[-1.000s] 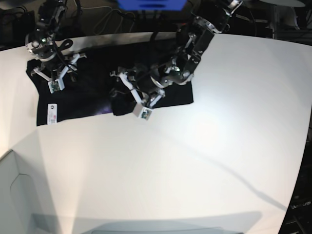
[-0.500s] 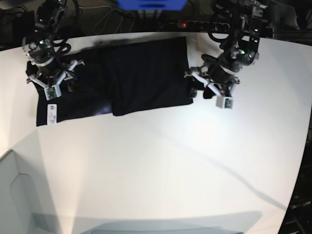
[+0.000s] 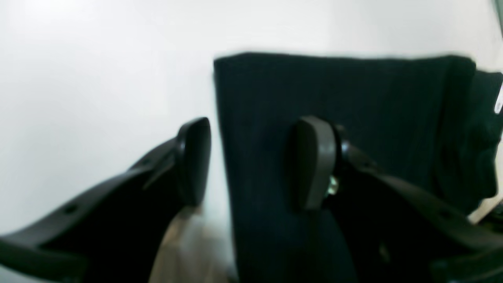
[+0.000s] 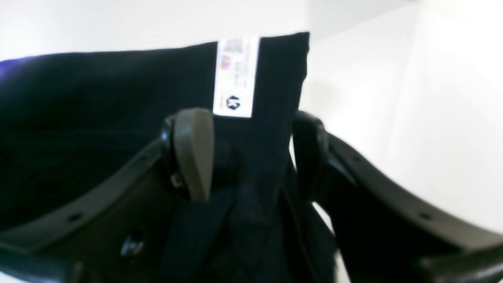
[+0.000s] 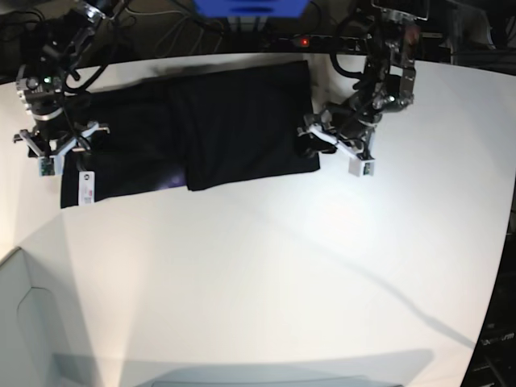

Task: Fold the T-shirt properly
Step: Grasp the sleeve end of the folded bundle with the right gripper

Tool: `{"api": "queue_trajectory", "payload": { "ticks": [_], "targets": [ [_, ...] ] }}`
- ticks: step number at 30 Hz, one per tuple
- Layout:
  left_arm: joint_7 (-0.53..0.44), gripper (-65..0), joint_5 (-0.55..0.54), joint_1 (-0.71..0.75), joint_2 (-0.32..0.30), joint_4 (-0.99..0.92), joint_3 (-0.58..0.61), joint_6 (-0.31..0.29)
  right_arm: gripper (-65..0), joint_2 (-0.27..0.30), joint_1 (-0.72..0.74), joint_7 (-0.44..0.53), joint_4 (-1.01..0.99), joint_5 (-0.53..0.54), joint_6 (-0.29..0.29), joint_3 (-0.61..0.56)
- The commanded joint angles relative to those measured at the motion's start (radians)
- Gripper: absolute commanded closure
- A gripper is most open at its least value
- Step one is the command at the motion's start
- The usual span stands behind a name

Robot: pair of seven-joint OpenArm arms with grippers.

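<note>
Left gripper (image 3: pixel 251 165) spread wide, straddling one side edge of the T-shirt (image 5: pixel 234 129), one finger over white table (image 5: pixel 322 266), nothing pinched. Right gripper (image 4: pixel 251 153) likewise agape over the opposite edge, just behind the white label (image 4: pixel 235 76). Shirt lying flat, partly folded, along the table's far side.

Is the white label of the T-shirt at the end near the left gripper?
No, the white label lies at the T-shirt's opposite end, beside the right gripper, while the left gripper is at the other edge.
</note>
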Motion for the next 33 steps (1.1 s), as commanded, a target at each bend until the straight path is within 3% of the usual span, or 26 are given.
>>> {"api": "queue_trajectory", "payload": {
  "ticks": [1, 10, 24, 27, 31, 33],
  "targets": [
    [0.010, -33.2, -0.003, 0.006, 0.000, -0.002, 0.000, -0.001, -33.3, 0.022, 0.009, 0.019, -0.005, 0.009, 0.009, 0.014],
    [0.008, -33.2, 0.001, -0.086, 0.025, -0.108, 0.000, -0.001, -33.3, 0.085, 0.052, 0.023, -0.201, 0.008, 0.009, 0.026],
    [0.010, -33.2, 0.007, -0.151, 0.029, -0.109, 0.055, 0.001, -32.1, 0.089, 0.059, 0.019, -0.350, 0.008, 0.009, 0.020],
    [0.010, -33.2, 0.007, -0.151, 0.029, -0.109, 0.050, 0.001, -24.4, 0.091, 0.059, 0.019, -0.376, 0.008, 0.009, 0.018],
    [0.010, -33.2, 0.000, -0.151, 0.023, -0.105, 0.047, 0.001, -2.0, 0.091, 0.059, 0.019, -0.385, 0.008, 0.009, 0.018],
    [0.010, -33.2, 0.000, -0.151, 0.022, -0.097, 0.047, 0.001, 0.0, 0.091, 0.059, 0.019, -0.385, 0.008, 0.009, 0.017]
  ]
}}
